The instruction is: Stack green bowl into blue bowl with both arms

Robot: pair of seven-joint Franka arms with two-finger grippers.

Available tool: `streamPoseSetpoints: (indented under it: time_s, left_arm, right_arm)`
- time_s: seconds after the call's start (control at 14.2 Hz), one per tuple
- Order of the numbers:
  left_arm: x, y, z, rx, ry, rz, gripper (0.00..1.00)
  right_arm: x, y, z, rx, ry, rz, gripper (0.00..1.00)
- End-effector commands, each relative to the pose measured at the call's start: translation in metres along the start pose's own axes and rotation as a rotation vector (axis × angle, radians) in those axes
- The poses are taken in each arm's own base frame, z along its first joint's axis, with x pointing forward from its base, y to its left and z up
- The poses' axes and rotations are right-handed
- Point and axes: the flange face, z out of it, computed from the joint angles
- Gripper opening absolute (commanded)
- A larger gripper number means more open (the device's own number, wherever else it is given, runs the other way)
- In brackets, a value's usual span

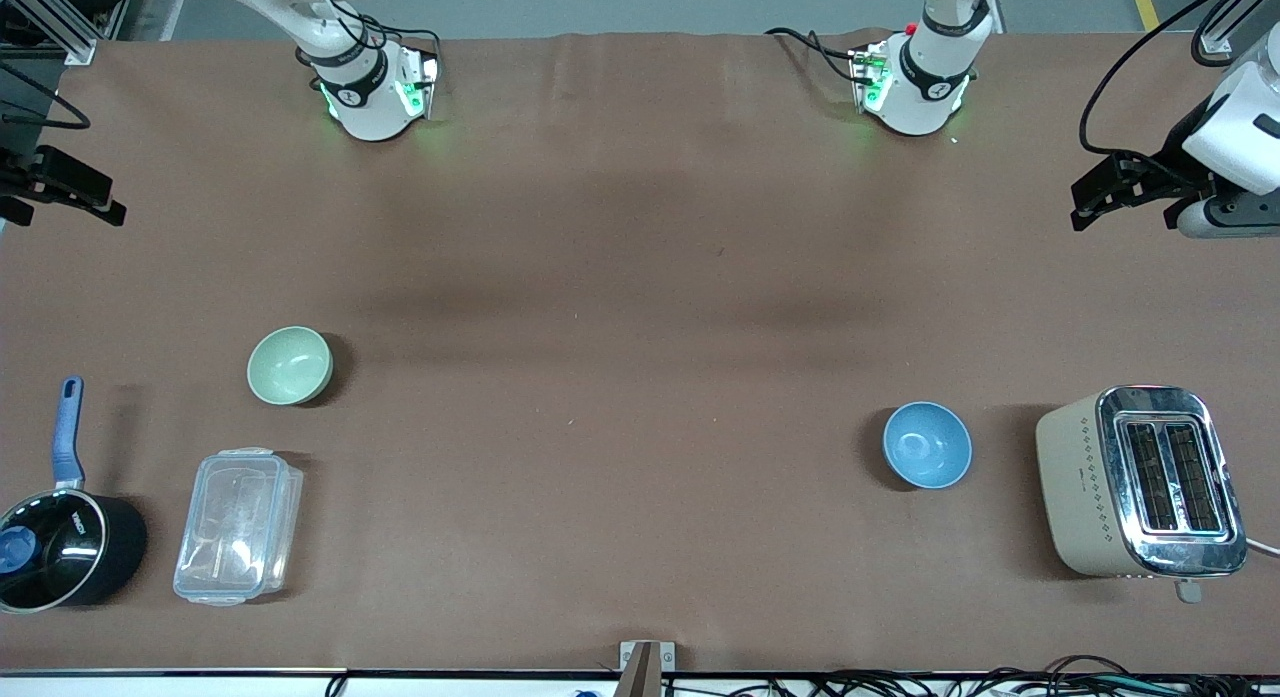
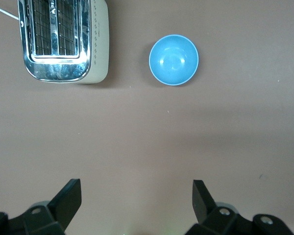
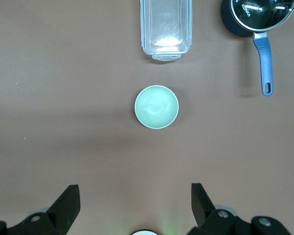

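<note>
**Q:** What lies nearest the front camera?

**A:** At my right arm's end of the table stands a black saucepan [image 1: 60, 552] with a blue handle. A clear plastic container [image 1: 238, 527] lies just beside it, toward the middle. At my left arm's end there is a cream toaster [image 1: 1140, 482] with a chrome top.

**Q:** And the bowls?

**A:** The blue bowl [image 1: 927, 444] sits upright on the brown table [image 1: 640, 277]. It is near the toaster but apart from it, on the toaster's middle-of-table side. The green bowl [image 1: 290, 365] is a little farther from the camera and well apart from the blue one. It stands upright toward my right arm's end, farther back than the container. Nothing lies in either bowl, and neither touches anything but the table.

**Q:** Your left gripper?

**A:** My left gripper [image 1: 1100, 192] hangs in the air over the table's edge at the left arm's end. Its fingers [image 2: 68, 198] are spread wide apart. They hold nothing and touch nothing (the wrist view shows only bare table between them, with the blue bowl and toaster in sight).

**Q:** The right one?

**A:** My right gripper [image 1: 70, 192] hangs over the table's edge at the right arm's end. Its fingers [image 3: 68, 203] are just as wide apart and grip nothing. The green bowl is in its wrist view. Both arms wait.
</note>
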Motion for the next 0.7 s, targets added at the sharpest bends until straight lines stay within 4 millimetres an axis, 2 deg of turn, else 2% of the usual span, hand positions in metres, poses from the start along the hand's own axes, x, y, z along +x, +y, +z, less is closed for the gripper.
streamPoseSetpoints:
  time_s: [0.0, 0.14, 0.28, 0.49, 0.56, 0.63]
  left_arm:
    - [-0.001, 0.002, -0.005, -0.019, -0.022, 0.037, 1.00]
    - [0.001, 0.002, -0.003, -0.018, -0.027, 0.037, 1.00]
    - [0.018, 0.000, 0.014, -0.019, -0.053, 0.029, 1.00]
    - [0.052, 0.001, 0.065, -0.013, -0.079, 0.029, 1.00]
    - [0.060, 0.001, 0.086, -0.011, -0.079, 0.021, 1.00]
    - [0.072, 0.002, 0.112, -0.014, -0.070, 0.010, 1.00]
  right_arm:
    - [-0.001, 0.000, -0.001, -0.005, -0.003, 0.002, 1.00]
    - [-0.001, 0.000, 0.000, -0.005, -0.005, 0.002, 1.00]
    - [-0.001, 0.000, -0.001, -0.005, -0.003, 0.002, 1.00]
    - [0.000, 0.000, 0.000, -0.005, -0.002, -0.002, 1.00]
    - [0.002, 0.002, 0.004, -0.005, -0.008, -0.005, 1.00]
    - [0.005, 0.004, 0.020, -0.005, -0.037, -0.003, 1.00]
